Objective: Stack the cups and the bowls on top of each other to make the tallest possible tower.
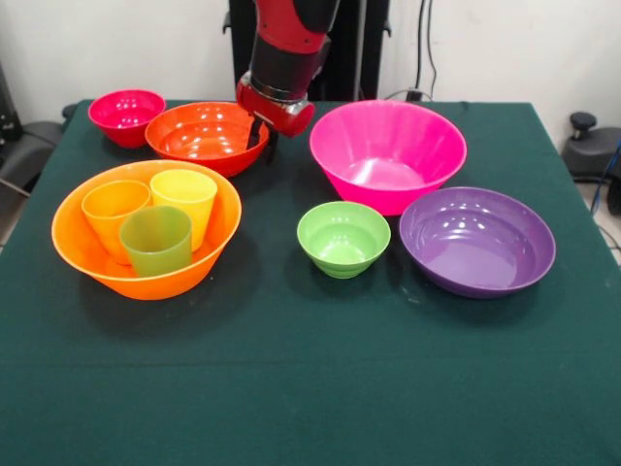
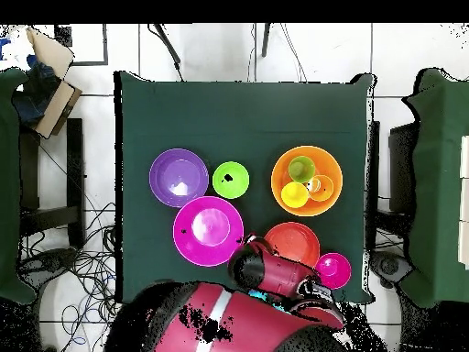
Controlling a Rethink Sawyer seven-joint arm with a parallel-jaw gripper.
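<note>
The large orange bowl [image 1: 146, 284] stands at the left and holds three upright cups: orange [image 1: 113, 216], yellow [image 1: 185, 197] and green [image 1: 157, 243]. It also shows in the overhead view [image 2: 333, 167]. No blue cup shows. The red-orange bowl [image 1: 199, 136], crimson bowl [image 1: 126, 114], pink bowl [image 1: 386, 150], light green bowl [image 1: 343, 236] and purple bowl [image 1: 475, 241] each stand alone on the cloth. My gripper [image 1: 264, 144] hangs low at the red-orange bowl's right rim, between it and the pink bowl. In the overhead view the arm [image 2: 261, 270] hides it.
The table has a dark green cloth [image 1: 310, 388]. In the overhead view the pink bowl [image 2: 209, 230], red-orange bowl [image 2: 295, 240] and crimson bowl [image 2: 333, 269] sit in the half nearer the robot.
</note>
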